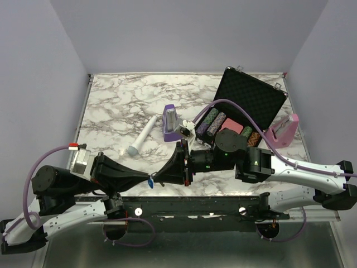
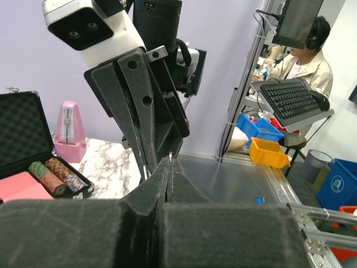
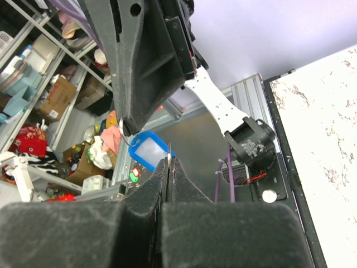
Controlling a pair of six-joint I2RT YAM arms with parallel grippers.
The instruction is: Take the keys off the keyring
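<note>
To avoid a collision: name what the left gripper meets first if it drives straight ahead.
Probably the right gripper: its tips sit right ahead of the left gripper, gap unclear.

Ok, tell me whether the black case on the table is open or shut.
Open: the black case has its lid raised, showing the foam lining, and poker chips sit exposed inside.
</note>
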